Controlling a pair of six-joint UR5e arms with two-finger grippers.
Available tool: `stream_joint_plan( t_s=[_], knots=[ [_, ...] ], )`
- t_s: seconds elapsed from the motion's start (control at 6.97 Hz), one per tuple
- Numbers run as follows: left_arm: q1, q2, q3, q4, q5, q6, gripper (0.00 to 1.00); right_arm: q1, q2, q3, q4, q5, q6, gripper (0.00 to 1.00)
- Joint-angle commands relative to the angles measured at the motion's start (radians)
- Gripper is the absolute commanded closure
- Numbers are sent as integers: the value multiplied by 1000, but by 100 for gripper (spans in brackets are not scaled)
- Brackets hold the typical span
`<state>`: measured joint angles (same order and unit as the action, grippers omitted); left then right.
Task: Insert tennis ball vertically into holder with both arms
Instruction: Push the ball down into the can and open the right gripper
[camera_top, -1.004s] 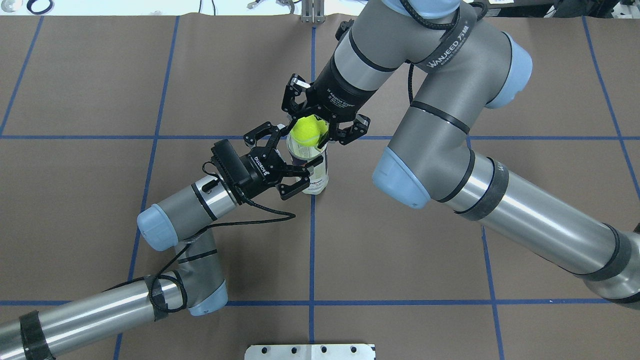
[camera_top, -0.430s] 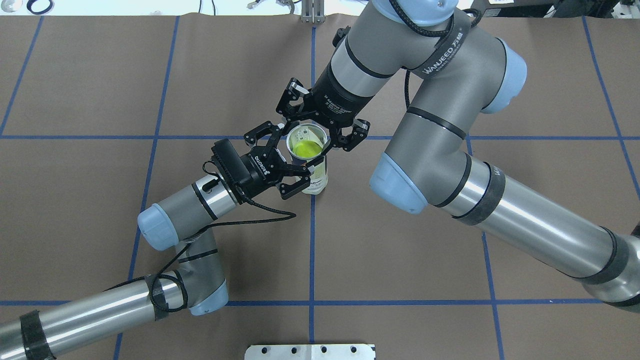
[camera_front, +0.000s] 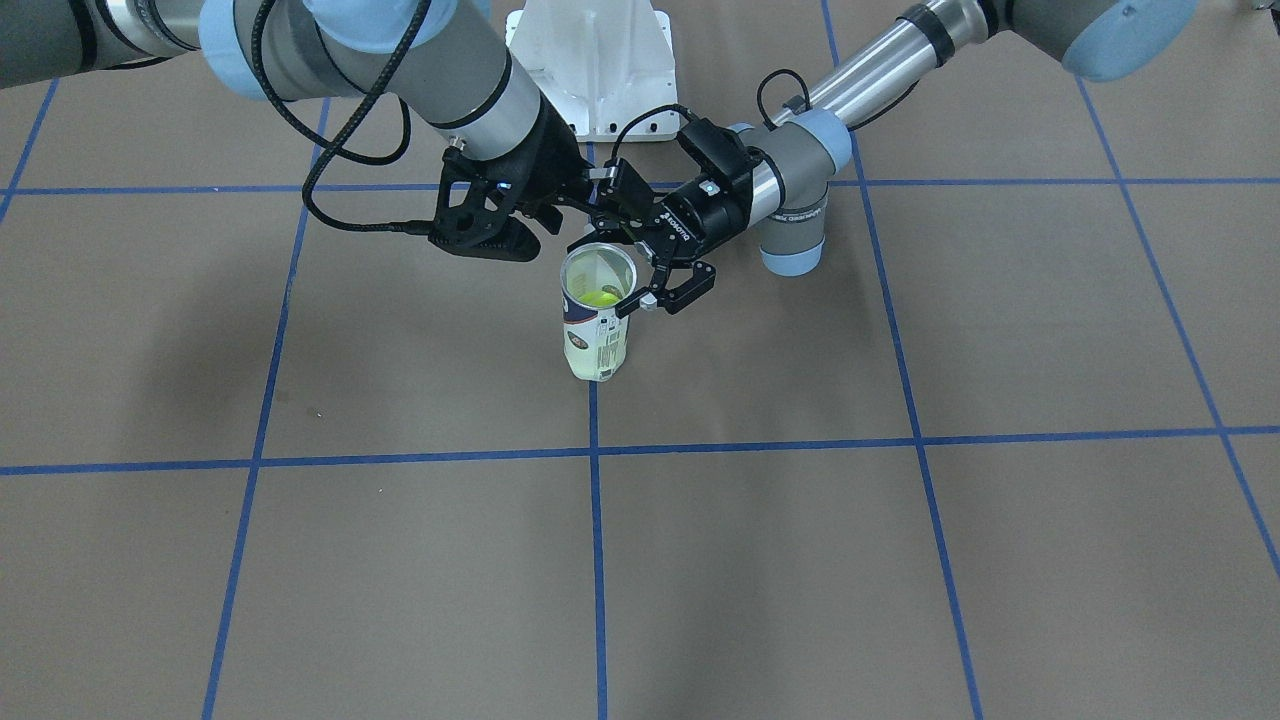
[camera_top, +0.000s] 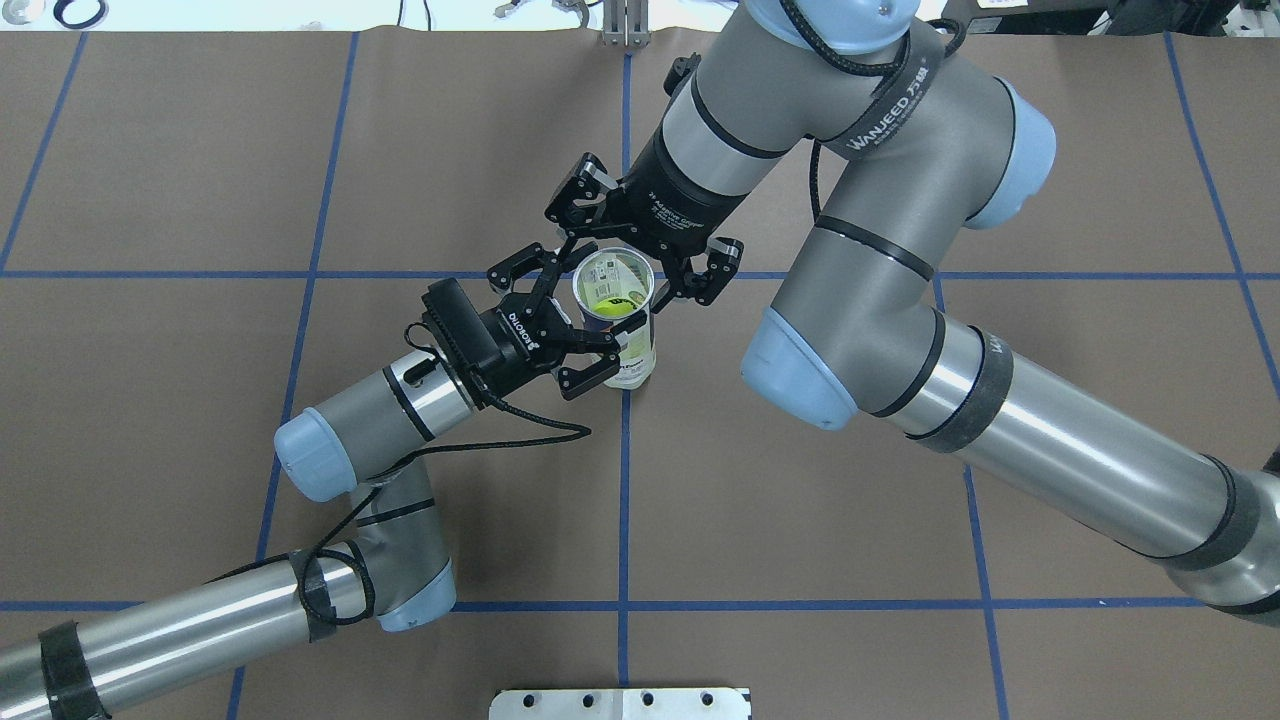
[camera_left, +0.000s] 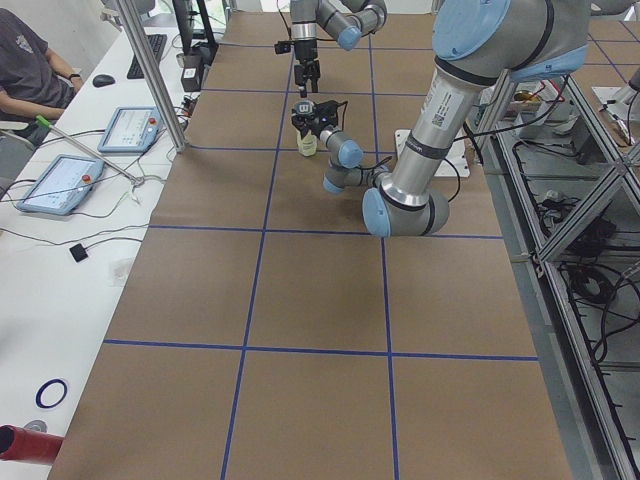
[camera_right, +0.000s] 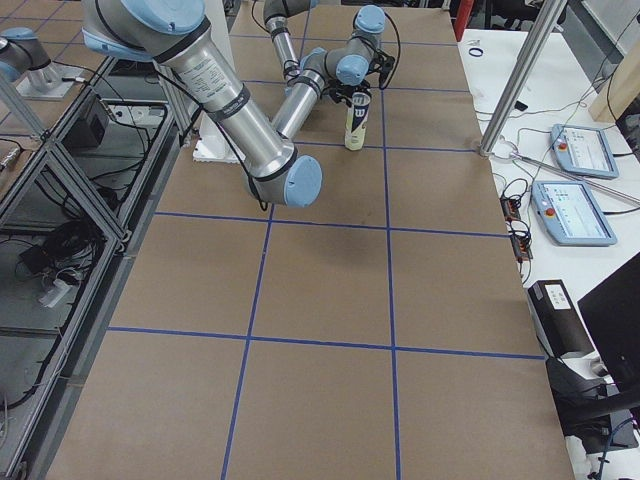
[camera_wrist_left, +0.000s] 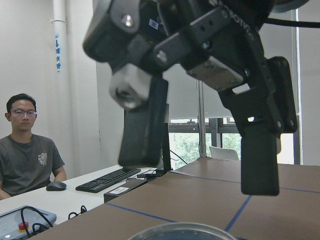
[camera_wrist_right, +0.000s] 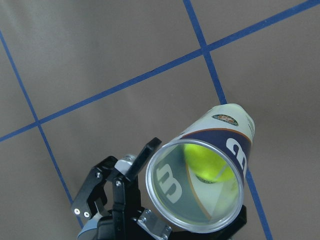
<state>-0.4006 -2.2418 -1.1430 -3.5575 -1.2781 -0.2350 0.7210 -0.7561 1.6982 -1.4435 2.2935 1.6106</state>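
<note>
One ball (camera_wrist_right: 207, 162) is about halfway down inside the holder (camera_front: 595, 340), so the insertion itself looks done. My left gripper (camera_top: 592, 310) is open beside the upright holder just under its rim. My right gripper (camera_top: 630, 265) hangs over the mouth, fingers spread and empty. What I judge is left: draw both arms clear without tipping the holder. The holder stands on a table (camera_top: 800, 450) covered in brown paper with a blue tape grid, its foot on one line. Off the table's end an operator (camera_wrist_left: 27, 150) sits at a white desk (camera_left: 60, 250) with a keyboard (camera_wrist_left: 107, 180).
</note>
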Motion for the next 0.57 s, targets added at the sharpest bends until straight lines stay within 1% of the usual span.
stream_joint_plan(
  t_s=[0.0,0.14,0.43],
  knots=[
    [0,-4,-15,-7,-1,-33,8,36,-8,3,0,14,-1,3],
    [-1,-4,-41,-4,0,-53,1,61,-28,15,0,30,-1,3],
    [-7,8,-111,3,-1,-53,1,103,-63,26,-1,50,-5,4]
  ],
)
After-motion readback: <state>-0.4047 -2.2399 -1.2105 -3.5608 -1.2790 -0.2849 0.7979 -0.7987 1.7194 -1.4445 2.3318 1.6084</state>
